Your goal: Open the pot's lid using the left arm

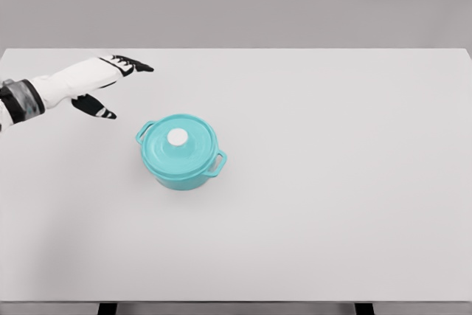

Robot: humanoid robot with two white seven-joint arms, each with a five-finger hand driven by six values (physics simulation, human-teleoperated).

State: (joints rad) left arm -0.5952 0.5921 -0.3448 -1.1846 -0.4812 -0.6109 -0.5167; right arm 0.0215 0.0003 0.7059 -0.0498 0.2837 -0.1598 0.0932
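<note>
Left of the middle of a wide, plain white table [332, 182], a small round turquoise pot [181, 154], glossy like enamel, upright. Closed by a matching turquoise domed lid [177, 144], seated flush on the rim, topped by a flat white round knob [178, 136] at its centre. Two little loop handles on the pot's sides, one toward the upper left [144, 131], one toward the lower right [218, 163].

Up and to the left of the pot, over the table's far left part, the left hand [102, 85]: white shell, black fingers [137, 66], reaching in from the picture's left edge on a white forearm with a dark banded wrist [18, 99]. Fingers stretched out toward the right, thumb [96, 107] splayed downward and apart from them; relaxed and spread, grasping nothing. Well clear of the pot, not touching lid or knob. Between hand and pot, only bare tabletop.

Table surface smooth, matte, evenly lit, with a soft shadow under the pot. Along the bottom edge, dark stubs of the table's frame [363, 308] below the front lip. Behind the far edge, a flat grey wall [236, 1], featureless.
</note>
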